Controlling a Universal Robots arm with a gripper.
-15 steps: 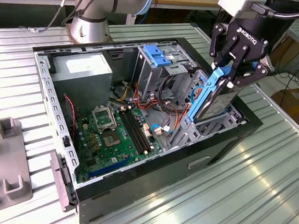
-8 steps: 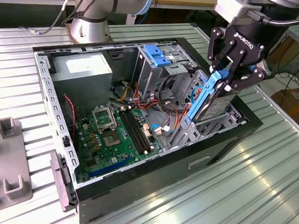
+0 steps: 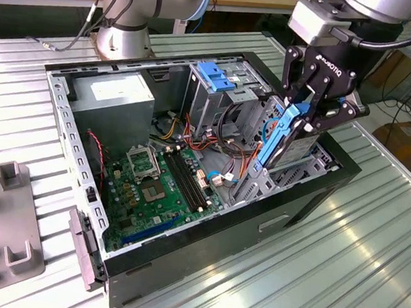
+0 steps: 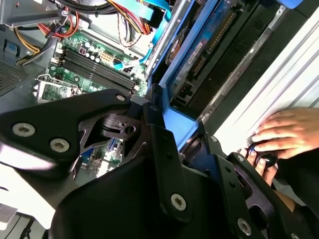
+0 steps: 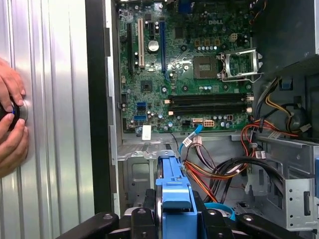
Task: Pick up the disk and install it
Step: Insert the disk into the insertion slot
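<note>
In the exterior view's middle, you had the open computer case [image 3: 203, 258] on the ribbed worktop [image 3: 354, 268], its green motherboard [image 3: 156, 182] bare. Toward the exterior view's right, your gripper [image 3: 316, 120] had its fingers pinching the disk [image 3: 279, 135], tilted over the case's drive bay. In the first wrist view, a hand [image 5: 12, 129] rested on the worktop beside the case.

disk [image 3: 279, 135]: lower end hidden inside case [image 3: 203, 262] | hand [image 5: 15, 144]: cut off at edge, first wrist view
</note>
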